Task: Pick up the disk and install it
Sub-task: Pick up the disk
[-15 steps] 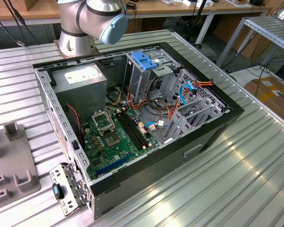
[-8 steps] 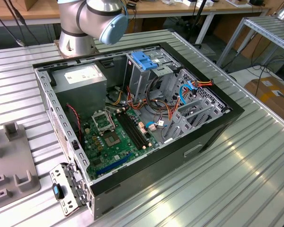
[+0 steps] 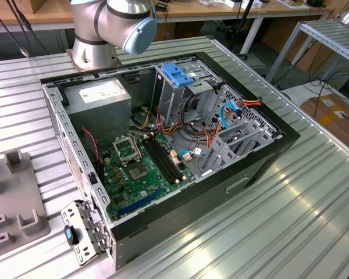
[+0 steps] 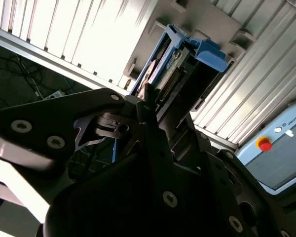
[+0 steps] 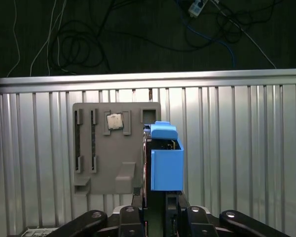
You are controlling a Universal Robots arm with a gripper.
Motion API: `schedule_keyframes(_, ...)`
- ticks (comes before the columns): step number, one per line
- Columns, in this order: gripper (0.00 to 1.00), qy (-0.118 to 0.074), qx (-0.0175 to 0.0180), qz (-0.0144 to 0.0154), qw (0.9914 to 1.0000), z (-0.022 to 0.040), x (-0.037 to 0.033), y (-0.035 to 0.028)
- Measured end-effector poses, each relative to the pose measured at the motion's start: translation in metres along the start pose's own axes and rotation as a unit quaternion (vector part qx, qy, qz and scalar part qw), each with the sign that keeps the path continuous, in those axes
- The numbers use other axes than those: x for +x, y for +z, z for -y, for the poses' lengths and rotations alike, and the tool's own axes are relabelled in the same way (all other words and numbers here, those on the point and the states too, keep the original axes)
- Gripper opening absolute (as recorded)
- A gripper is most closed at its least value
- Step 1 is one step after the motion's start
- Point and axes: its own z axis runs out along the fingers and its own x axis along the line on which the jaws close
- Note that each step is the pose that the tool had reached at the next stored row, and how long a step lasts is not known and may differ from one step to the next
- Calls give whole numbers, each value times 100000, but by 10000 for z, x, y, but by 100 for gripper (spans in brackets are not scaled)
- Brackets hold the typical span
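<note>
Blue plastic rails and a blue end tab mark the disk (image 5: pixel 165 163). It is held on edge in the gripper, clear of the grey fixture block (image 5: pixel 108 163) and well above the ribbed aluminium table (image 5: pixel 237 148). The gripper (image 5: pixel 157 203) is lined up with it, its fingers drawn in narrow against the two flat faces, so I read it as gripped. In the second wrist view the disk (image 4: pixel 180 69) runs away from the gripper (image 4: pixel 147 101) with its connector edge and one rail showing.

Step in hand (my judgement): carrying the held disk off to be installed.
- Keep the grip square on the faces, not on the rails.
- Keep the disk high on the way so the rails do not catch the fixture's posts.
- Stay off the processor chip (image 5: pixel 114 121) seated in a pocket near by.

Exterior view: the open computer case (image 3: pixel 262 157) lies on the table. A light-blue latch piece (image 3: pixel 177 72) sits on its drive cage. The fixture block (image 3: pixel 11 203) is at the exterior view's left, and the arm base (image 3: pixel 99 35) is behind the case.

Hard to make out:
- The gripper body covers the pad contact.
- The disk's broad faces lie edge-on to both wrist cameras.
- The frame edge cuts off the fixture block in the exterior view.
</note>
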Motion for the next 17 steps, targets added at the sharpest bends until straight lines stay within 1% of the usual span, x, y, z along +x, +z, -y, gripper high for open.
schedule_keyframes(4, 35, 3, 3, 1, 100000, 80, -3, 1)
schedule_keyframes(5, 35, 2, 3, 1, 100000, 112, -4, 1)
schedule_keyframes(8, 35, 2, 5, 2, 100000, 178, -7, 2)
schedule_keyframes(10, 35, 4, 2, 0, 100000, 197, -8, 1)
schedule_keyframes(17, 35, 1, 6, 0, 100000, 202, -8, 1)
